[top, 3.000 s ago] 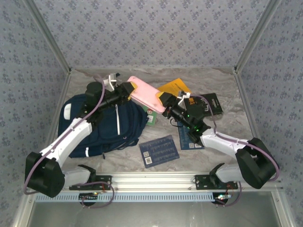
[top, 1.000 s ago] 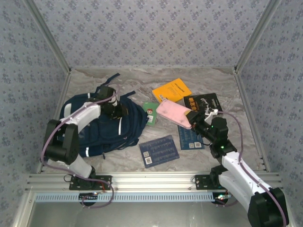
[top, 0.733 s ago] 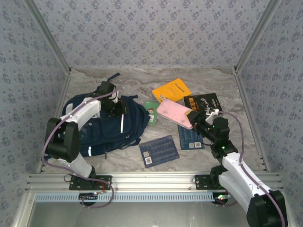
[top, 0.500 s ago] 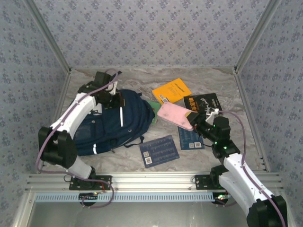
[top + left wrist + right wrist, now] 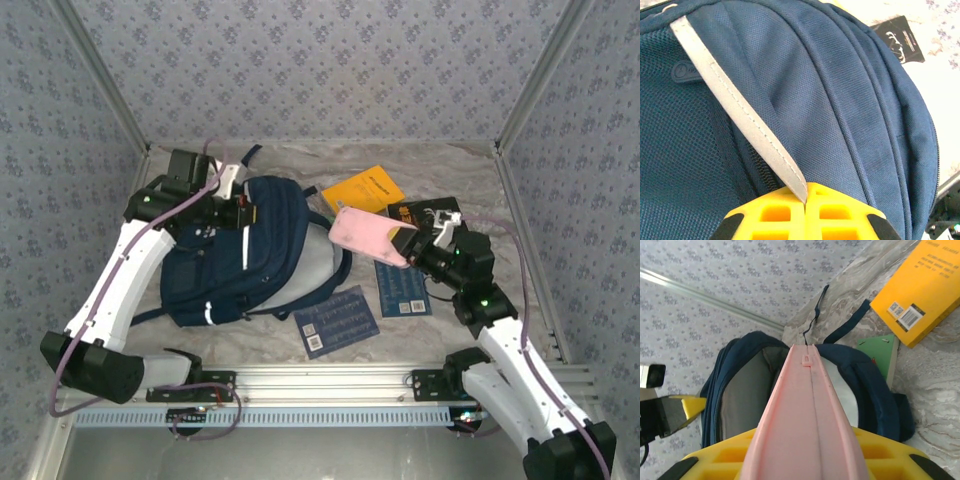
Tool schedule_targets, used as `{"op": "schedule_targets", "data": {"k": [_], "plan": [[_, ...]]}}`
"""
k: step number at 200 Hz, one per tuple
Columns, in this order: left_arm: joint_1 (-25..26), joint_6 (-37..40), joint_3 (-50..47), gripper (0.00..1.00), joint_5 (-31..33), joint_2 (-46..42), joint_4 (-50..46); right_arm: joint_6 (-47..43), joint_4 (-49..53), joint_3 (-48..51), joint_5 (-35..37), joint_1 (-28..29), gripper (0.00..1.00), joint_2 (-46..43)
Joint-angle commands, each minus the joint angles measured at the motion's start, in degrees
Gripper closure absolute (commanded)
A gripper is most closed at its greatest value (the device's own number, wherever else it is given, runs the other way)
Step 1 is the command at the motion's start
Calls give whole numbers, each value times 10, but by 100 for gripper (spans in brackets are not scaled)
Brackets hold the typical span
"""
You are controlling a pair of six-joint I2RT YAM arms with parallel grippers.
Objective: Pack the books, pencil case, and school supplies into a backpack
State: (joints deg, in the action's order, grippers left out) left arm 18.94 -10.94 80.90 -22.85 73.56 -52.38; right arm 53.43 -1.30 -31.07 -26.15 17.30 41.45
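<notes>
The left arm is arching up from the near left, its left gripper (image 5: 243,212) pinching fully closed on a white reflective stripe of the navy backpack (image 5: 255,270). The bag is lying at the table's left, its grey-lined mouth gaping rightward. Just right of it, the right arm is stretching from the near right. The right gripper (image 5: 412,241) is clamping the pink pencil case (image 5: 366,235) by one end, above the table, pointing at the opening.

Diffuse, even overhead light; the pale counter (image 5: 300,165) is bright without glare, and the backpack (image 5: 270,250) casts only a faint, soft shadow. Overhead view sharp, walls slanting outward toward the corners. Left wrist view: fabric weave crisp, yellow left tool (image 5: 806,197) slightly soft at the lower edge. Right wrist view: pencil case (image 5: 810,405) blurs close to the lens.
</notes>
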Motion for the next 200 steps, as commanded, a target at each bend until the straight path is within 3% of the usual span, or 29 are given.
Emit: {"op": "schedule_targets", "data": {"k": [1, 49, 98, 145, 200], "plan": [[11, 37, 45, 100, -92, -7, 69, -36, 0, -30, -29, 32, 74, 13], [11, 75, 81, 100, -148, -7, 62, -68, 14, -52, 1, 123, 74, 69], [11, 103, 72, 100, -168, -20, 61, -64, 0, -61, 27, 153, 74, 101], [11, 113, 55, 100, -191, -30, 71, -7, -95, -70, 27, 179, 75, 163], [11, 106, 53, 100, -206, -30, 82, 69, -213, -128, 86, 235, 75, 316]]}}
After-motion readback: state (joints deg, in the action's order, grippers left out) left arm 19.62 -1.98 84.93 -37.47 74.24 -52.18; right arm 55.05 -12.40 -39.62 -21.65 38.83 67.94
